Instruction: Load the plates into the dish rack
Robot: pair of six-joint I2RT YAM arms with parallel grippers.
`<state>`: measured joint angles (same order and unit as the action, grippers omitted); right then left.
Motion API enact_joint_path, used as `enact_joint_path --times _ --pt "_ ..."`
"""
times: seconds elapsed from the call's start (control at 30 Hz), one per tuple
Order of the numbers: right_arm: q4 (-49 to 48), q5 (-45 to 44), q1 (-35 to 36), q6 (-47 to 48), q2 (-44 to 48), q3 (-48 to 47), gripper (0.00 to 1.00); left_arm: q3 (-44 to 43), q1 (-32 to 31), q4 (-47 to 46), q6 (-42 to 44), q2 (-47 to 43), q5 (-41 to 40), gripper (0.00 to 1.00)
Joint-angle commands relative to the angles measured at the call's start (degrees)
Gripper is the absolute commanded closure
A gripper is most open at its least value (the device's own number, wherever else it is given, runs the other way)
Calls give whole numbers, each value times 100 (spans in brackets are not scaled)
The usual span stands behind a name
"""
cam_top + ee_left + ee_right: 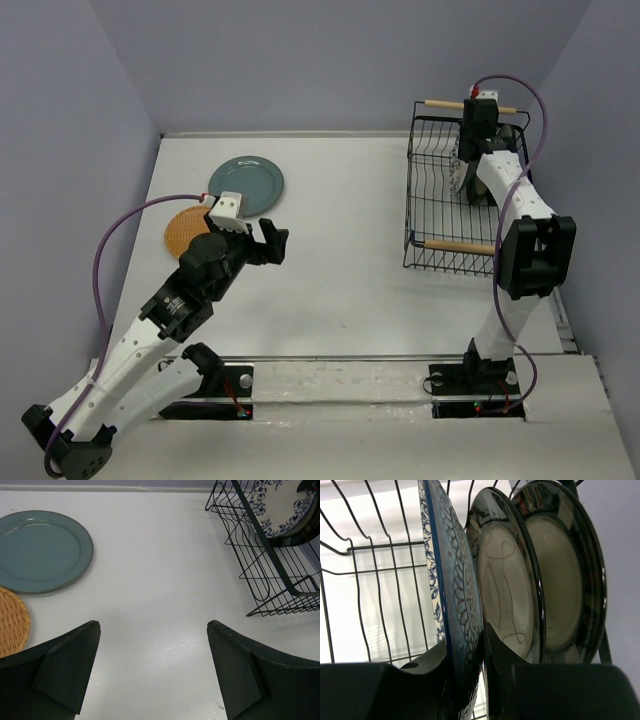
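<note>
Firstly, at the far left the orange plate (183,230) lies flat on the bench (340,200). It looks woven, so I judge it light, a little flexible and not slippery. Just beside it the teal plate (247,184) also lies flat. It seems to be glazed ceramic, so it is probably heavier, stiff, smooth and easy to chip. The only place to take it is the thin rim, which sits low against the bench. The left fingers (65,665) hover wide open near these two plates and hold nothing. At the right, the dish rack (410,190) carries three plates upright between its wires: the flowered plate (452,595) and, beside it, two cream plates (510,595) with dark rims. The right fingers (427,675) are closed on the rim of the flowered plate, one on each face. By count there are five plates, two on the bench and three in the rack, and there is one dish rack.
</note>
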<state>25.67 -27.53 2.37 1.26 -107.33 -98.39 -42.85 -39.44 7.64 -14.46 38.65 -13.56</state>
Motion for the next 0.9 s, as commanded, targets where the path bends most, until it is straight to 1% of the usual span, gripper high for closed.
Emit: enact_joint_path --times 0.0,0.23,0.53,0.87 --pt "-932 -156 -44 85 81 -84 93 5 -37 -219 75 -16 -147 1" --pt "-1011 -200 -44 155 221 -93 93 5 -37 -219 84 19 -155 1" --pt "-1231 -385 -44 322 634 -14 93 5 -37 -237 84 28 -147 1" --pt "-1275 -403 -97 419 424 215 93 14 -37 -228 83 11 -147 1"
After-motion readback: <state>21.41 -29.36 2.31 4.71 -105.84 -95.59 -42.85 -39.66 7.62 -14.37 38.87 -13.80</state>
